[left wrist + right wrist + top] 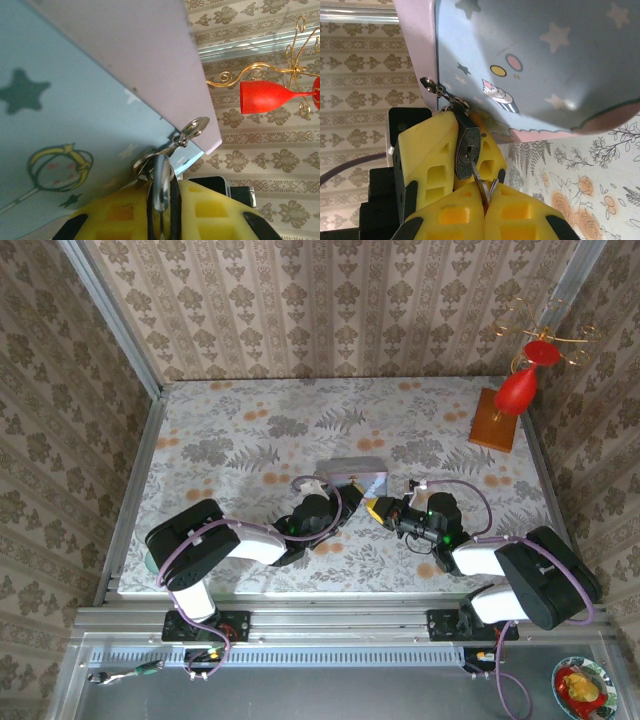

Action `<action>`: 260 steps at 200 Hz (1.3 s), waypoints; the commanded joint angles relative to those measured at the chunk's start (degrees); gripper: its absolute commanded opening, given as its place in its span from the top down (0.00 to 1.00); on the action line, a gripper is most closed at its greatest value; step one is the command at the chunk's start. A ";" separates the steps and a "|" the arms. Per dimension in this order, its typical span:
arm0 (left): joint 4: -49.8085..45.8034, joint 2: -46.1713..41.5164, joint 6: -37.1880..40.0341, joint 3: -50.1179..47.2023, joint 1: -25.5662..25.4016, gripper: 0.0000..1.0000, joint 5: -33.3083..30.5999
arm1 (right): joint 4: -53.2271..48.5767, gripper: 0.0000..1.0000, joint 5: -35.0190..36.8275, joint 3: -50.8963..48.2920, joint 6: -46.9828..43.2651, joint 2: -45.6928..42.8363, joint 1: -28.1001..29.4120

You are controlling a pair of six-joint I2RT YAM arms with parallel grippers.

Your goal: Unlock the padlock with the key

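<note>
Your right gripper is clamped on the key, and the key's blade sits in the keyhole of the padlock. Your left gripper is clenched on the padlock's body and holds it just off the middle of the tin's near side, where the shackle threads through the metal hasp. All this sits near the middle of the table, a little toward its near edge.

The step in hand looks like the turn. Rotate your right wrist about the blade's own line, so the key twists rather than levers sideways. Hold the left grip firm as the counter-hold, so neither the lock nor the tin gets dragged round. If the key resists, seat the blade deeper before you twist harder.

Some things are hard to judge. You cannot tell how deep the blade goes. The key's head is buried between the right fingers, with just a bit of key ring peeking out. You also cannot tell whether the shackle has sprung.
</note>
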 commanded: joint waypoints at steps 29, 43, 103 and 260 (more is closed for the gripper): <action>7.74 -0.48 0.69 4.18 -4.72 1.00 16.21 | 1.37 1.00 -1.72 2.65 -0.99 1.70 2.42; 6.79 -0.78 0.70 3.81 -4.66 1.00 15.91 | -0.71 1.00 -1.52 2.18 -2.28 1.62 2.00; 4.67 -1.24 0.63 3.02 -4.58 1.00 14.82 | -1.06 0.97 -1.84 1.36 -3.63 1.66 1.02; -1.89 -3.25 0.61 0.91 -3.61 1.00 12.64 | -8.66 0.70 -2.16 0.05 -6.97 -4.77 -1.80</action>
